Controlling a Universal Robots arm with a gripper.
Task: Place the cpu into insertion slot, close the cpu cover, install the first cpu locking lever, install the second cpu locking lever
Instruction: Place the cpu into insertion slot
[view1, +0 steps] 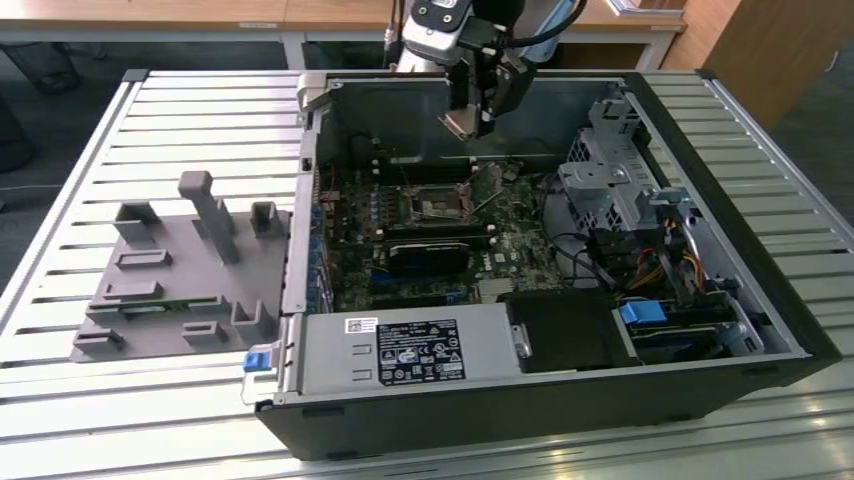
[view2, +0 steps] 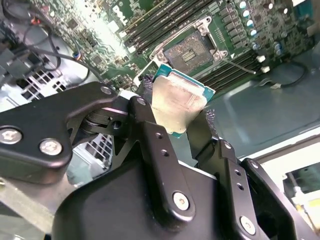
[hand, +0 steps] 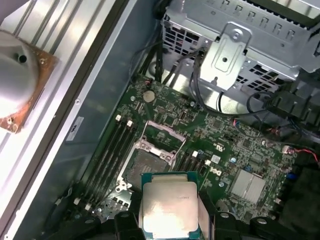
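Note:
My gripper (view1: 469, 118) hangs over the back of the open computer case (view1: 781, 310), shut on the cpu (view1: 458, 124). In both wrist views the cpu (view2: 176, 100) (hand: 169, 206) is a pale silvery square on a green-edged board, pinched at its sides between the black fingers (view2: 150, 131). It is in the air, clear of the board. Below it on the green motherboard lies the insertion slot (hand: 146, 166) (view2: 191, 53) (view1: 441, 202), uncovered and with nothing in it. The cpu cover (hand: 163, 137) stands raised at the slot's right edge in the exterior view.
A grey power supply box (view1: 400, 352) fills the case's near side, and a long black module (view1: 430, 250) lies beside the slot. A metal drive cage (view1: 611, 188) with cables stands at the exterior view's right. A grey fixture plate (view1: 174, 275) sits on the slatted table (view1: 80, 400).

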